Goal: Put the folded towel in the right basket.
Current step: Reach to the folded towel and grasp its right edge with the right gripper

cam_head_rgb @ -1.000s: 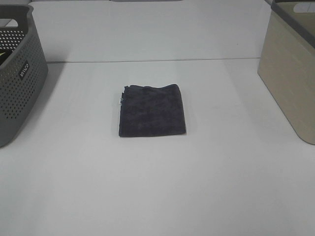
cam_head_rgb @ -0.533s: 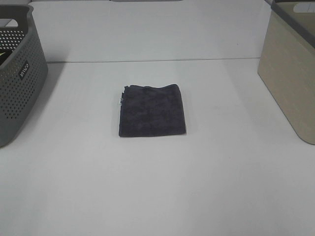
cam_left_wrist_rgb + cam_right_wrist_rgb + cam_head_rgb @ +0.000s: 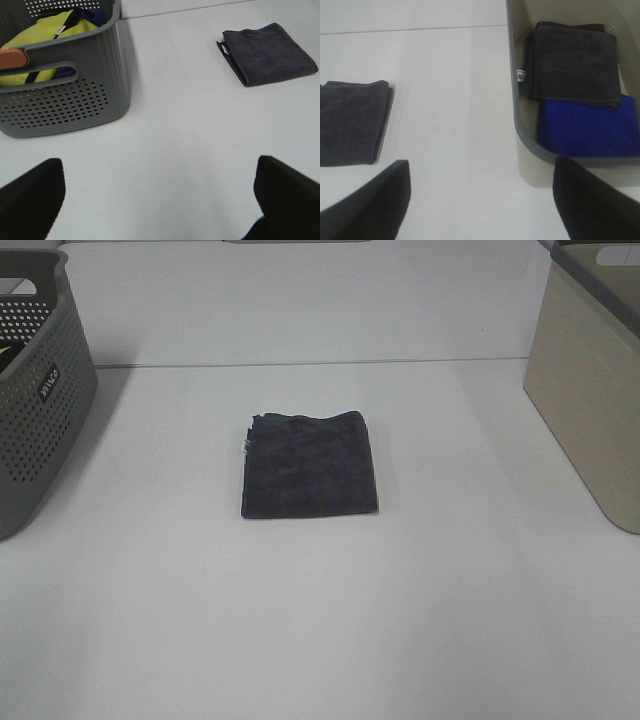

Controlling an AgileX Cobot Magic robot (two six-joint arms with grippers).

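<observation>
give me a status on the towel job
Left tool open, empty; right tool open, empty. Towel folded, flat on table, untouched. Right basket apart from it, nothing seen between.

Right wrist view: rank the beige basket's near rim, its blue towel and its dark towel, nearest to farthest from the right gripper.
1. Basket rim, just ahead of the right gripper.
2. Blue towel, basket's near end.
3. Dark towel, farther in.

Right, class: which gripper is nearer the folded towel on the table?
Right, most likely. The towel lies just beyond the right gripper, off to one side; from the left gripper it lies far off across bare table.
</observation>
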